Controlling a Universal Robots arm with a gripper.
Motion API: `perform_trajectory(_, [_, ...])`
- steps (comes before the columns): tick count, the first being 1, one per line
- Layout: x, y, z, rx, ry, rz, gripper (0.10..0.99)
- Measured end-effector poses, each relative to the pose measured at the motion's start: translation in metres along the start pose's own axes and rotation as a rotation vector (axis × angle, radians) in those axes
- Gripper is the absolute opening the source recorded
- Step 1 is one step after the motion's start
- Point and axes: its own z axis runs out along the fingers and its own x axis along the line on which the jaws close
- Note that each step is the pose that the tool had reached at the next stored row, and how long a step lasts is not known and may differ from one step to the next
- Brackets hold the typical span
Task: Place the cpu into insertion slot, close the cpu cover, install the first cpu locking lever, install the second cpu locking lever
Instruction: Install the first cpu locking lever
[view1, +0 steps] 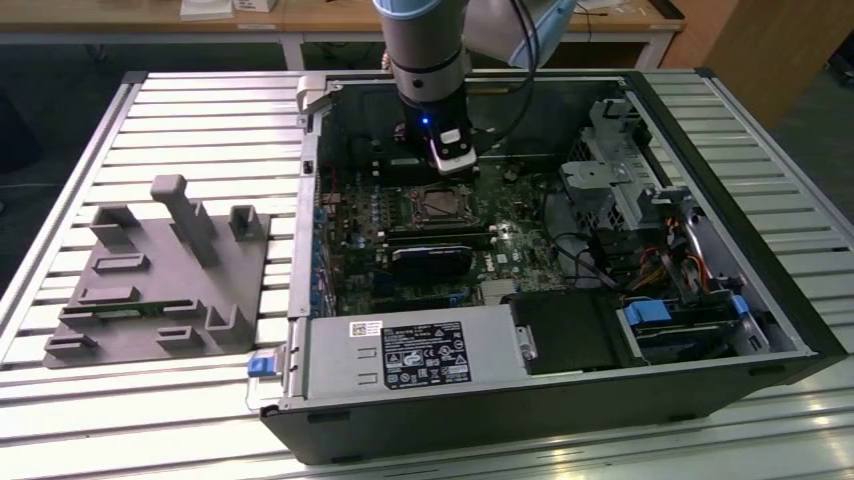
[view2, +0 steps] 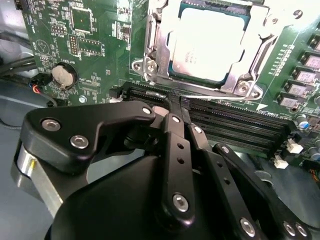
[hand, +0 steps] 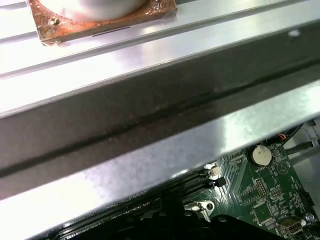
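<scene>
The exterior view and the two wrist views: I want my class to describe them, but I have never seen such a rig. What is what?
The exterior view, from a camera off the arm, shows a robot arm reaching down into an open computer case lying on a slatted metal table. A grey holder block sits at that view's left. The wrist views come from cameras riding on the arm. The second wrist view looks past the black gripper at the green motherboard: the cpu sits in place with the cpu cover down around it. The first wrist view shows metal rails and a coin battery. The gripper holds nothing.
</scene>
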Motion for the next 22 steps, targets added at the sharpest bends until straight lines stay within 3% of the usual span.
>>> perform_trajectory(8, [-0.0005,-0.0027,0.0024,-0.005,-0.009,0.001,0.106])
perform_trajectory(15, [-0.002,-0.008,0.0046,-0.005,-0.0113,0.002,0.106])
perform_trajectory(22, [-0.0023,-0.0087,0.0041,-0.005,-0.0113,0.002,0.106])
